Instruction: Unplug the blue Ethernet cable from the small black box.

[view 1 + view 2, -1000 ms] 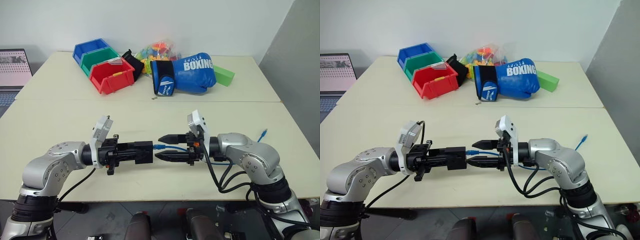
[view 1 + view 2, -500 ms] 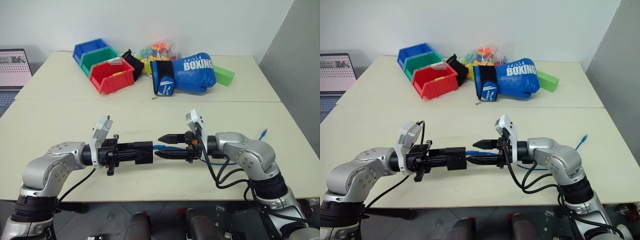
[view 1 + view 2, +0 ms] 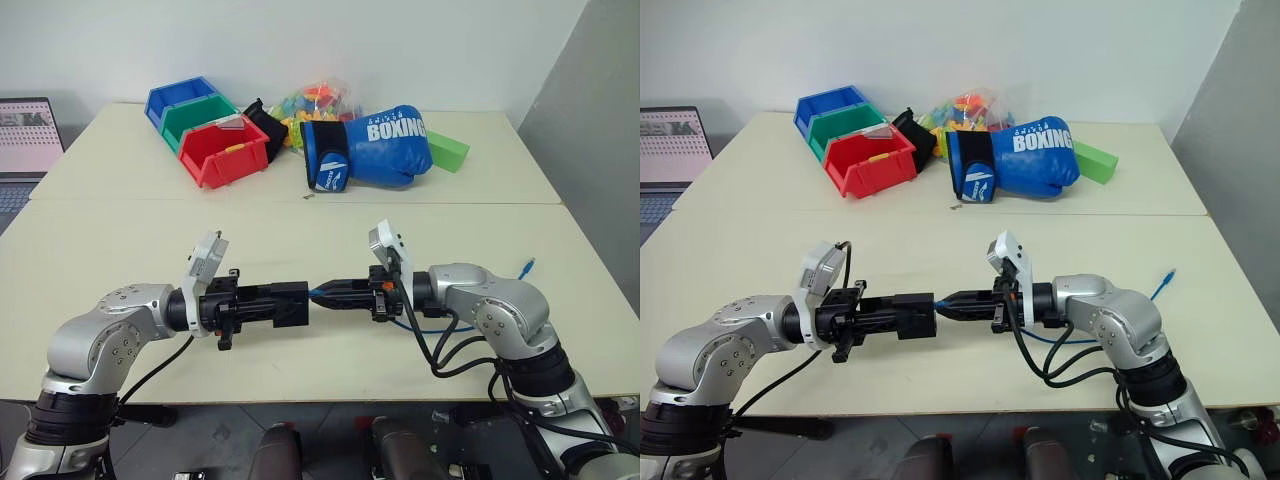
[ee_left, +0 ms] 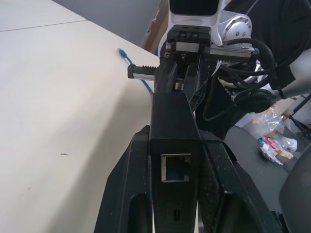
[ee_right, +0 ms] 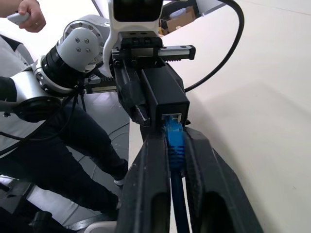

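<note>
Since the earlier frame, right claw (image 3: 345, 293) is closing onto the blue Ethernet cable (image 3: 322, 293) at its plug. Left claw (image 3: 285, 305) is clamping the small black box (image 3: 289, 304) above the tabletop (image 3: 300, 230). Right wrist view: fingers (image 5: 154, 194) are pinching the plug, seated in the box.

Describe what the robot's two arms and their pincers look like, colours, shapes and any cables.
Both arms are rounded silver-grey metal segments with black joint rings. Each wrist carries a white camera block. The left pincer and right pincer each have two long, tapered black fingers on a black slide rail. Loose black cables loop beneath the right forearm; one runs under the left.
</note>
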